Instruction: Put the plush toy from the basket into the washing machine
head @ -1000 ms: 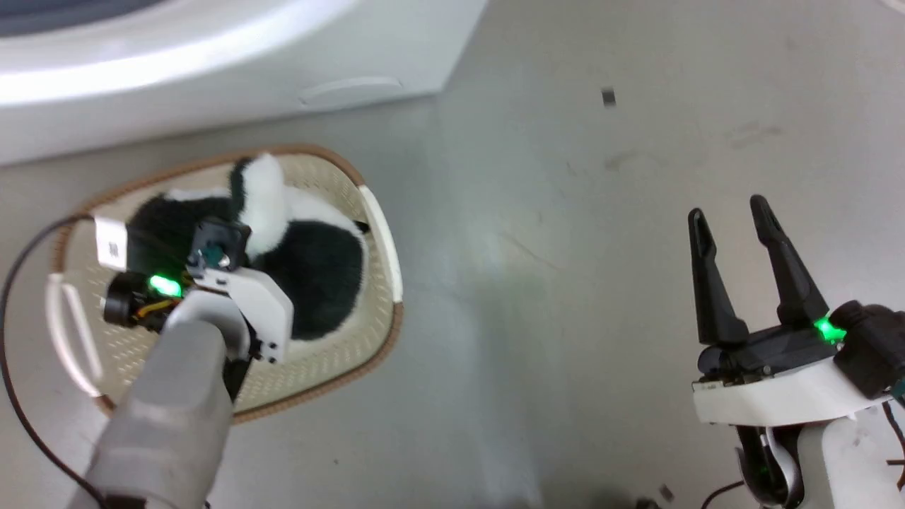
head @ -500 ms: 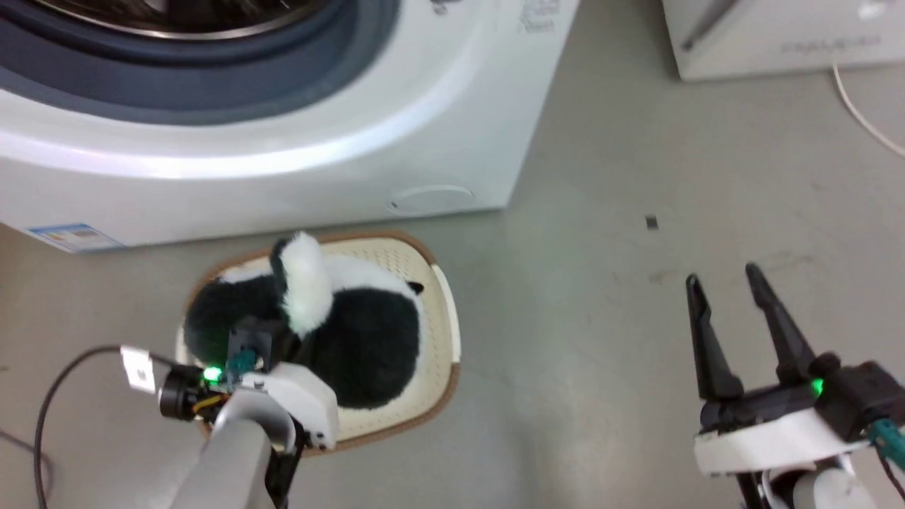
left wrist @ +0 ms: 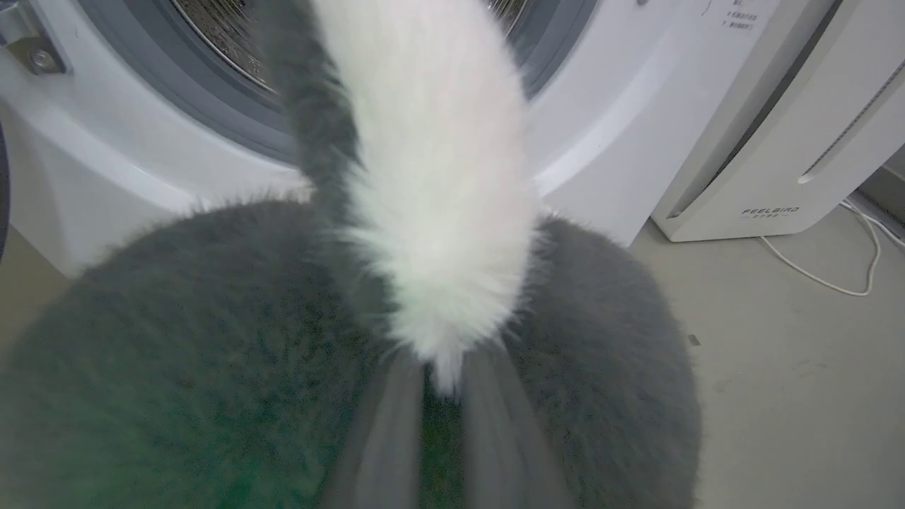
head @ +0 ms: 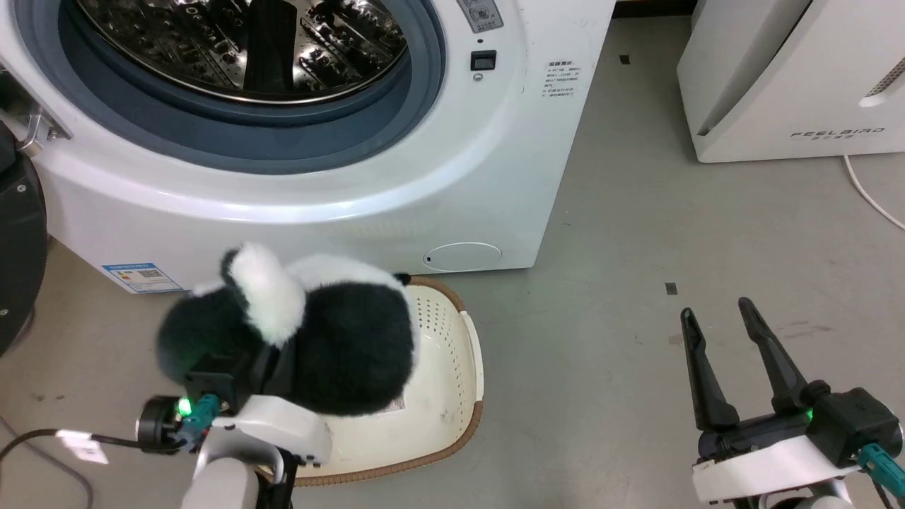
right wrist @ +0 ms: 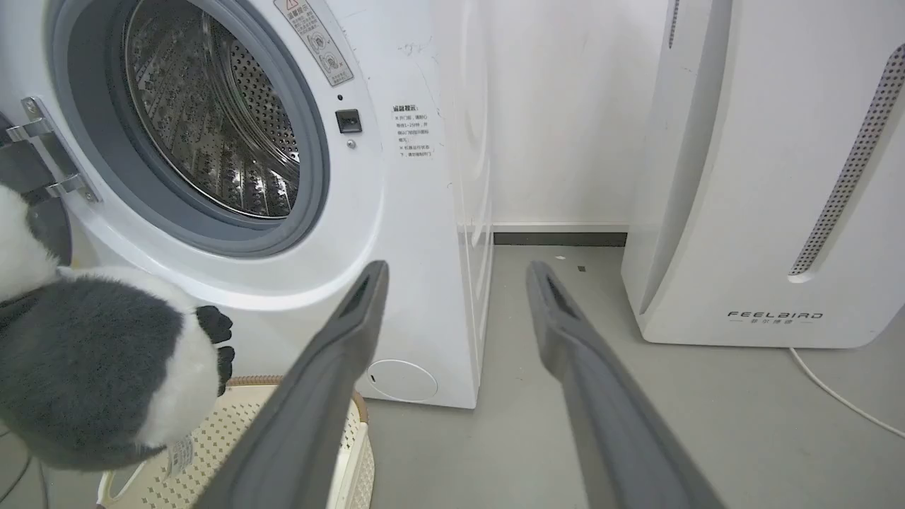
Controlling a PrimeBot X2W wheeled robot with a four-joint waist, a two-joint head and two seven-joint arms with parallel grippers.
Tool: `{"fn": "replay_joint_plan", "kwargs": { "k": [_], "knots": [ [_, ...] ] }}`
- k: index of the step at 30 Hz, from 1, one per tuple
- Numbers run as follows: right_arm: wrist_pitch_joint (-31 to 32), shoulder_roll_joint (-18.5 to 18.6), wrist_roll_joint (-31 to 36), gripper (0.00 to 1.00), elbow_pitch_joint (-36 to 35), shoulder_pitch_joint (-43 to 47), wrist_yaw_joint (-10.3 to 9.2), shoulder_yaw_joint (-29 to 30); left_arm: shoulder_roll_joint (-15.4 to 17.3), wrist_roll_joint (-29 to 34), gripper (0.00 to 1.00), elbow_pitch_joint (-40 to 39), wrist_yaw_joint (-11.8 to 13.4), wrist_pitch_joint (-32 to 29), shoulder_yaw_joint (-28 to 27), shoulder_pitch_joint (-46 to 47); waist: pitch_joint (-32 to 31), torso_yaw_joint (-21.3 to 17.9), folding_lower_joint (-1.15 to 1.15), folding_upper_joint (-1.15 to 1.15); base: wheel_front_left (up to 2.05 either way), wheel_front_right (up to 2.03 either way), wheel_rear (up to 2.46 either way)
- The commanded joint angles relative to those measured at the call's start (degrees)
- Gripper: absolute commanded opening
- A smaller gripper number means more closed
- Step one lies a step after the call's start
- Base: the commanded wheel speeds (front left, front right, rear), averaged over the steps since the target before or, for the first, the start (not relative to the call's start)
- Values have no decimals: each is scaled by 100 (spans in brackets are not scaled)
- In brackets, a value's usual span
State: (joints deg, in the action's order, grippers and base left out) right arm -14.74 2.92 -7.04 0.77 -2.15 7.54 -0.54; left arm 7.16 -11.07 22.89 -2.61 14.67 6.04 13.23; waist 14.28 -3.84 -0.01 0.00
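Observation:
The black and white plush toy [head: 332, 339] hangs above the left half of the cream basket [head: 452, 367], close in front of the washing machine [head: 509, 162]. My left gripper [head: 272, 371] is shut on the lower end of its white limb, a white tuft between the fingertips. In the left wrist view the two fingers [left wrist: 392, 438] pinch the toy [left wrist: 177, 339] by the lower end of its white limb [left wrist: 438, 177]. The machine's porthole is open, showing the steel drum [head: 240, 42]. My right gripper [head: 728, 332] stands open and holds nothing at the lower right; its wrist view shows the toy [right wrist: 92, 367] over the basket [right wrist: 233, 438].
The machine's black-rimmed door [head: 14, 233] hangs open at the far left. A white FEELBIRD appliance [head: 792, 78] stands at the back right with a white cable [head: 873, 201] on the floor beside it. Grey floor lies between basket and right gripper.
The head camera has tilted up, bringing the drum into view. The left gripper has lifted the plush toy out of the basket, baring its floor. The right gripper stays open.

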Motion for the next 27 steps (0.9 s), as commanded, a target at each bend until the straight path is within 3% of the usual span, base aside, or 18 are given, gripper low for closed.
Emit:
{"fn": "replay_joint_plan", "kwargs": {
  "k": [1,13,19,27],
  "knots": [
    [-26,-4,-13,100,-16,75,-5,-19,-43,70,0,-301,-10,32,-87,-39,-7,-10,1,0,0,0,0],
    [-26,-4,-110,100,-146,-93,-5,-113,94,161,0,-1804,-276,32,-655,499,547,-274,1,0,0,0,0],
    [-26,-4,-197,100,-267,-345,-5,-157,508,76,0,-1815,-369,32,-944,1532,1182,-553,1,0,0,0,0],
    [-26,-4,-413,100,-487,-689,-5,-256,1277,-85,0,-1237,-429,-201,-1135,3448,2144,-940,1,0,0,0,0]
  ]
}}
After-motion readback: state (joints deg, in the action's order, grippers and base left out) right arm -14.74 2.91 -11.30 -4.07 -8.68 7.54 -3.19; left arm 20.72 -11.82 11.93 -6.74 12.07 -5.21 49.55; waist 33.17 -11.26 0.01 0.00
